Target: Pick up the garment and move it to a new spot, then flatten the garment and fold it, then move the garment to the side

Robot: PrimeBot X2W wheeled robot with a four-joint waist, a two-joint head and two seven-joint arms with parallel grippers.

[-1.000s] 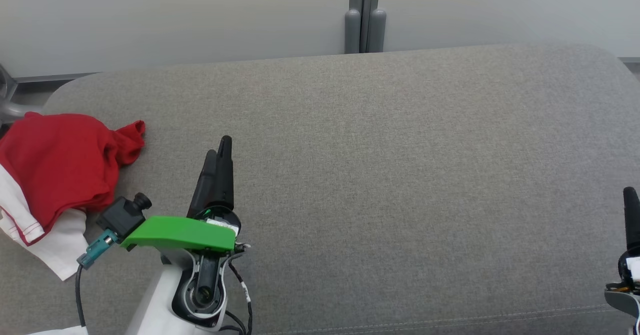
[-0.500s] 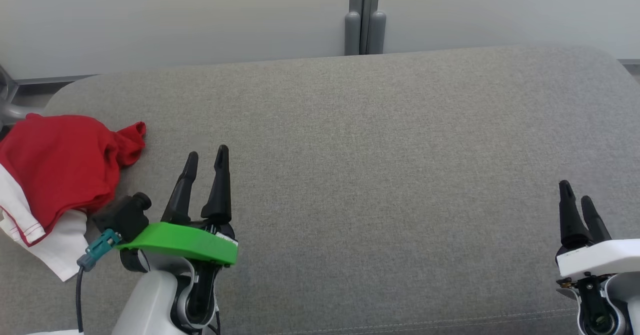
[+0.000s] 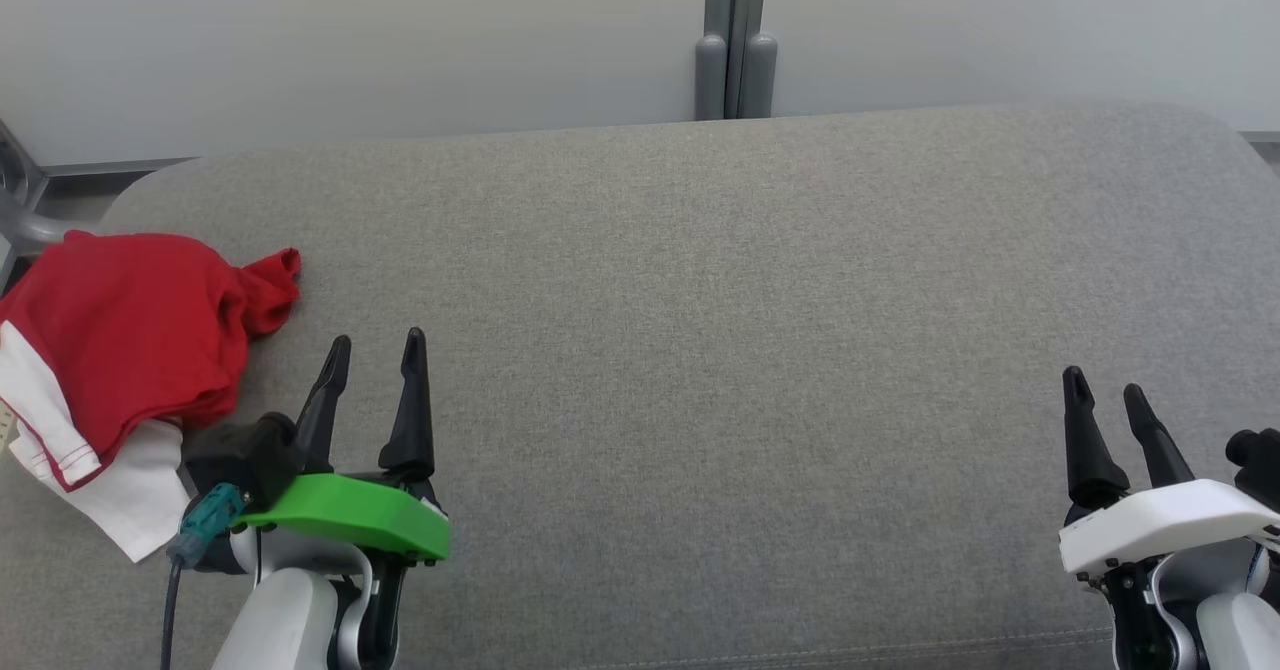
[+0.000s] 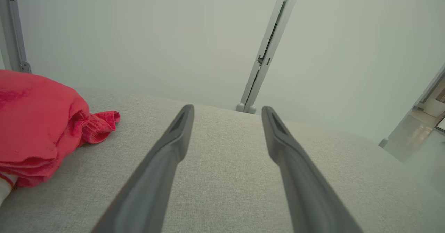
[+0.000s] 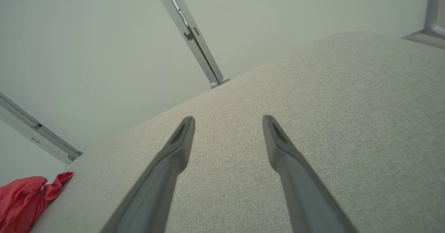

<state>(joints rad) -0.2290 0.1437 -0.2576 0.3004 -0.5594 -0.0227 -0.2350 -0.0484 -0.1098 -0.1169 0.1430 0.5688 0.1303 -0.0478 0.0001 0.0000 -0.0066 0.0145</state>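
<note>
— Lying where, the red garment (image 3: 130, 320)?
— Bunched at the left edge of the cushion (image 3: 700, 350), near my left fingers (image 3: 410, 400). Those and my right fingers (image 3: 1085, 440) stand apart, empty; open grey between.

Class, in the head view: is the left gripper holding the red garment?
No, the left gripper stands open beside the garment, apart from it.

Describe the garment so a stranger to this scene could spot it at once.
Start from the wide grey upholstered cushion in front of the pale wall. At its left end, just left of the left tool, lies the garment in a crumpled heap. It is the only bright red thing there, with white fabric at its near edge.
</note>
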